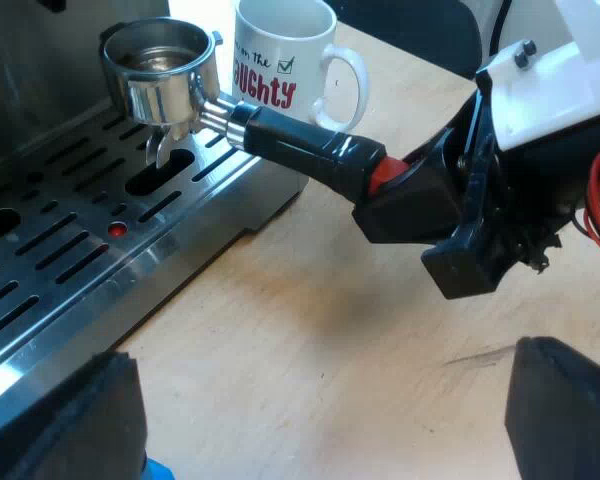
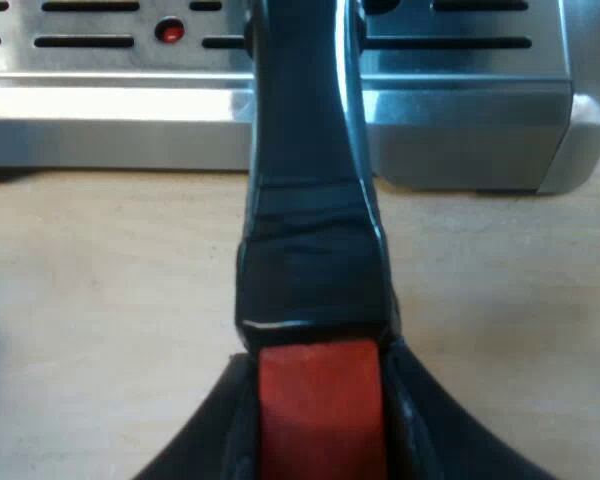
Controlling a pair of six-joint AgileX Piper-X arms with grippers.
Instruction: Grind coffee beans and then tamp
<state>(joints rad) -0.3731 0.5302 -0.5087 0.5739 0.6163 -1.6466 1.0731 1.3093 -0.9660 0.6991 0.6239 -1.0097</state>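
My left gripper: the two black fingers stand wide apart, with nothing between them. My right gripper: fingers pressed against both sides of the red end of the holder handle, gripping it; the arm's white wrist angles down toward that grip.

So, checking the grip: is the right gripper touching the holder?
Touching. In the right wrist view the right gripper has its fingers pressed on both sides of the holder at its red end.
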